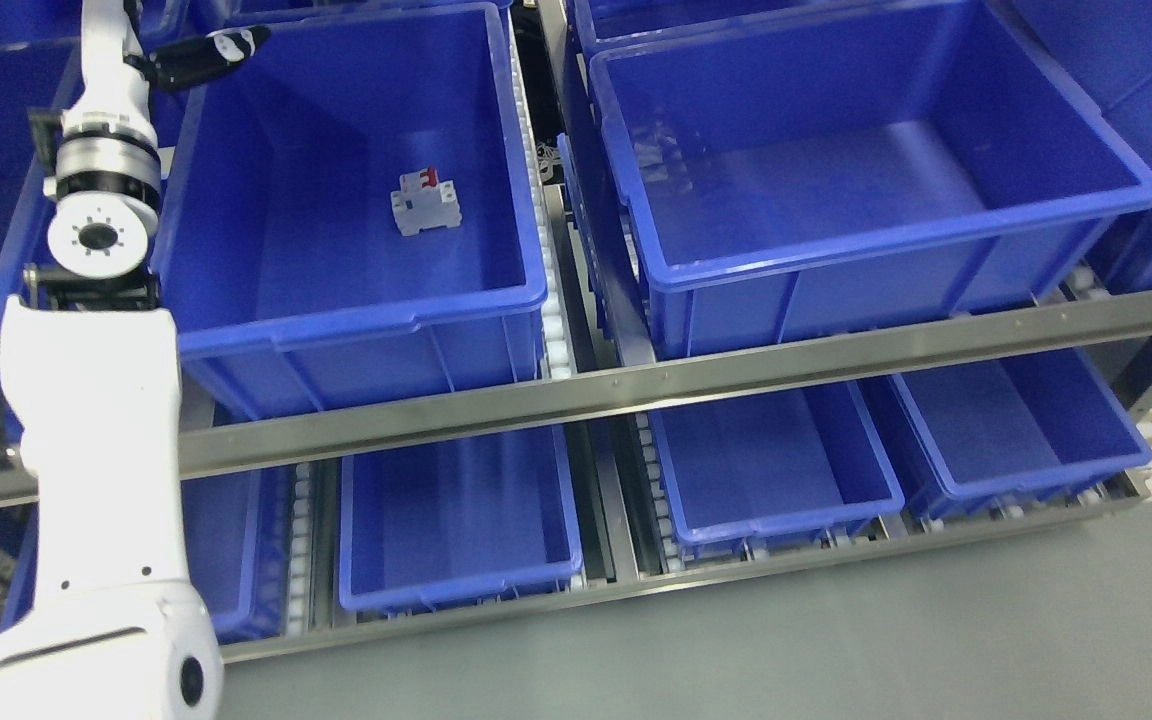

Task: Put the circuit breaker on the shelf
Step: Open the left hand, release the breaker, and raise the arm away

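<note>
On the shelf (pixel 636 385), a breaker (pixel 426 201) lies in a blue bin (pixel 356 310); left hand (pixel 201 55) (grip unclear) at its rim.

Blue bin (pixel 236 330) open from above; only the circuit breaker (pixel 425 201) on its floor. Left hand (pixel 201 57) overhangs its far-left rim. Steel rail (pixel 636 385) bars the bin's front.

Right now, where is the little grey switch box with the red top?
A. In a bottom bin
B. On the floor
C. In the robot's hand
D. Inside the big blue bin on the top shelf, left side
D: the circuit breaker lies on the floor of the upper left blue bin, with no hand touching it.
</note>
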Controlling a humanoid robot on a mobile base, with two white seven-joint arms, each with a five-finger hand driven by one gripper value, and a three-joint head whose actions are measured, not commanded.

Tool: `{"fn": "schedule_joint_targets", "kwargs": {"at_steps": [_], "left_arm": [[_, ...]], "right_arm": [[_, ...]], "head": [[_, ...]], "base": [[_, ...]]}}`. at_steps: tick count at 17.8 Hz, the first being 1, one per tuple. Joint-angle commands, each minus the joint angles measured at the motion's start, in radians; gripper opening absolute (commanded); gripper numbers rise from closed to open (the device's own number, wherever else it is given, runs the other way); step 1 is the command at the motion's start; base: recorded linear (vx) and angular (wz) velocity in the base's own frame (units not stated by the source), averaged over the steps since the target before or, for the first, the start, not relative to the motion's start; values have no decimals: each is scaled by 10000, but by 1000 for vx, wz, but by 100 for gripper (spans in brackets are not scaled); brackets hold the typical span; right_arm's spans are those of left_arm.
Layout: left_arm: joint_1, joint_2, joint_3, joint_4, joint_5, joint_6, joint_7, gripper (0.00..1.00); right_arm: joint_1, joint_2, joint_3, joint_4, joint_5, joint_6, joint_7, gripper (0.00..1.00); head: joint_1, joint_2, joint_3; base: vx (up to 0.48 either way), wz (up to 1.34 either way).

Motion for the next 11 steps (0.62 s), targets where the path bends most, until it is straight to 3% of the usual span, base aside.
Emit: {"fn": "schedule_joint_targets", "kwargs": {"at_steps": [1, 3, 11], "left_arm": [[2639, -676, -244, -4844, 465, 784, 120, 100], [3227, -676, -416, -4955, 465, 800, 197, 100], [3230, -676, -356, -4986, 481, 1091, 74, 100]], "right_arm": [[0, -175, 199, 0, 0, 628, -11, 100], [0, -175, 199, 0, 0, 628, -11, 100], [0, -175, 199, 0, 0, 628, -11, 100]], "head": [[0, 0, 0], [0, -1, 0], [0, -1, 0]], "base": [[-353, 100], [-320, 7], [-259, 5]]}}
